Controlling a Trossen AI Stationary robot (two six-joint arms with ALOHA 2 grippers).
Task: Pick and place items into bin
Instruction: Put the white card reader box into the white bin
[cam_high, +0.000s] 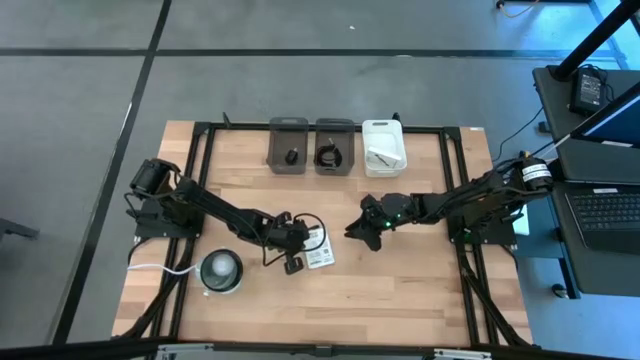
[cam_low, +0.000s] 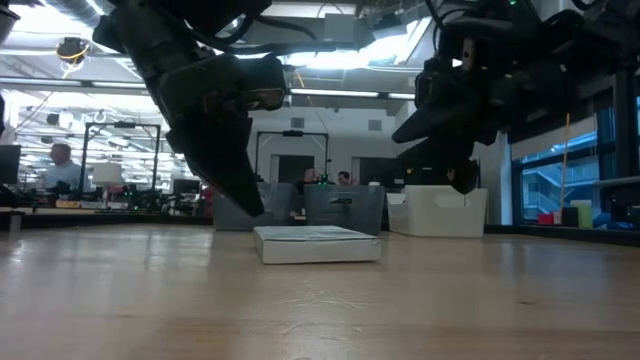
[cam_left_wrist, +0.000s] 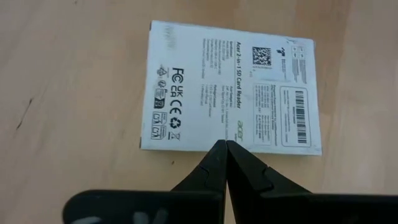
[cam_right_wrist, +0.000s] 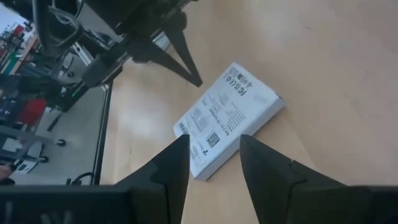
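A flat white packet (cam_high: 320, 251) with dark print lies on the wooden table near its middle; it also shows in the low view (cam_low: 316, 243), the left wrist view (cam_left_wrist: 230, 93) and the right wrist view (cam_right_wrist: 227, 118). My left gripper (cam_high: 293, 252) is shut, its tip (cam_left_wrist: 225, 145) hovering just above the packet's left edge, apart from it in the low view (cam_low: 252, 205). My right gripper (cam_high: 358, 232) stands open to the packet's right, raised above the table and slanting toward it (cam_right_wrist: 214, 155).
Three bins stand at the far edge: a dark one (cam_high: 288, 145) with a small black block, a dark one (cam_high: 335, 146) with a coiled cable, and a white one (cam_high: 383, 147) with a white packet. A round grey-white disc (cam_high: 221, 272) with a white cord lies near left.
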